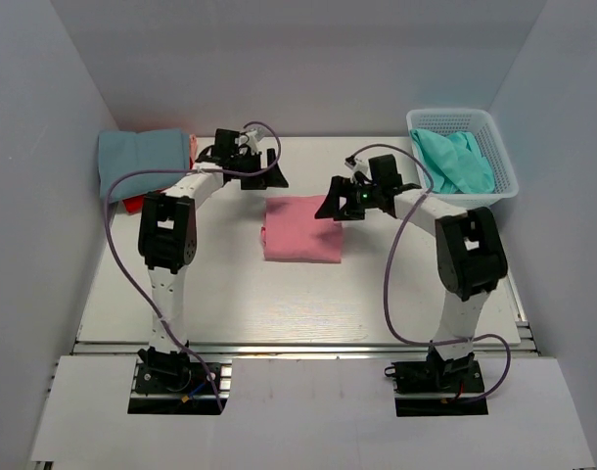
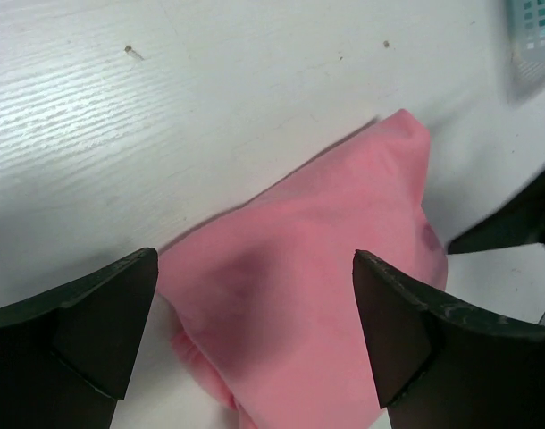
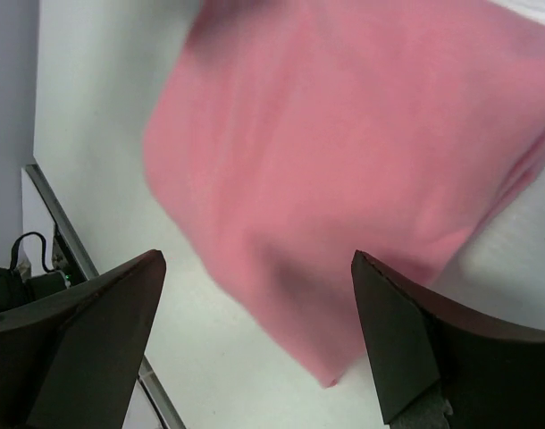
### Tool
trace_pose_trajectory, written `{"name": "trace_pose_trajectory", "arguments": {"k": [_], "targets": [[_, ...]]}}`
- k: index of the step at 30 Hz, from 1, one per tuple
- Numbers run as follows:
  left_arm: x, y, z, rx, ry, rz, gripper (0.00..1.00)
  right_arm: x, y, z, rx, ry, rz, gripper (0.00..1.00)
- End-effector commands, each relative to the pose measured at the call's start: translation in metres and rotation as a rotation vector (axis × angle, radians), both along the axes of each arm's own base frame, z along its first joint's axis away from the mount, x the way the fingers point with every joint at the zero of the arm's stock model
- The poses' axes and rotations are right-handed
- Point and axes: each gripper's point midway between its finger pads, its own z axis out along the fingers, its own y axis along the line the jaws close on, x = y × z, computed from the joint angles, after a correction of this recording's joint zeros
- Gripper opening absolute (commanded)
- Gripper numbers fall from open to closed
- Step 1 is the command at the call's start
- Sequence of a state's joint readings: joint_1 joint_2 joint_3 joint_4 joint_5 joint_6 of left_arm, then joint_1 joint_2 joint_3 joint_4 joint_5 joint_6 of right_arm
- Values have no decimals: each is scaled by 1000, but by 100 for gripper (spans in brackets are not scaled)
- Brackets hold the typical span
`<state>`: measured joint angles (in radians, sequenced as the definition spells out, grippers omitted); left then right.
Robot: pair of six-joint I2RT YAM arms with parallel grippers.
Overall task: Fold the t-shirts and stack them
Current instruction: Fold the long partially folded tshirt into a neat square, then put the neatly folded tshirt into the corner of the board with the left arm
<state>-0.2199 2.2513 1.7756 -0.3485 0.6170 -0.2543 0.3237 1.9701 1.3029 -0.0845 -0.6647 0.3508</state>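
View from top: pink shirt folded to a rectangle, flat on mid table. Left claw hangs just off its far left corner, right claw over its far right corner. Both are spread wide and hold nothing. Blue shirt lies at the table's far left edge, on top of a red shirt whose edge peeks out on the near side. Green shirt sits crumpled in the white basket at far right.

Left wrist view: left claw is spread and empty, fingers well apart. Pink shirt lies below, between them, one corner pointing to the upper right. Bare table lies beyond. Basket corner blurred at top right. The fingers do not touch cloth.

Right wrist view: right claw is spread and empty. Pink shirt, blurred, fills most of the frame beyond the fingers. Table shows at left.
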Motion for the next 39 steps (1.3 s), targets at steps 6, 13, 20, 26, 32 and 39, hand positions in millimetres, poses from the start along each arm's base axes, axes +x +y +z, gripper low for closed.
{"name": "trace_pose_trajectory", "arguments": {"k": [6, 13, 20, 26, 32, 39], "targets": [[-42, 41, 27, 193, -20, 89, 100, -7, -25, 69, -57, -241, -129, 90], [-96, 27, -20, 169, 142, 2, 100, -19, -42, 62, -127, -236, -157, 90], [-128, 13, -49, 212, 218, -39, 93, -21, -50, 57, -165, -238, -179, 90], [-140, 1, -76, 281, 255, -55, 71, -20, -52, 53, -178, -232, -183, 90], [-138, 19, -96, 434, 279, 30, 56, -23, -56, 55, -185, -242, -192, 90], [-138, 9, -108, 434, 288, 5, 30, -22, -60, 54, -203, -251, -209, 90]]}}
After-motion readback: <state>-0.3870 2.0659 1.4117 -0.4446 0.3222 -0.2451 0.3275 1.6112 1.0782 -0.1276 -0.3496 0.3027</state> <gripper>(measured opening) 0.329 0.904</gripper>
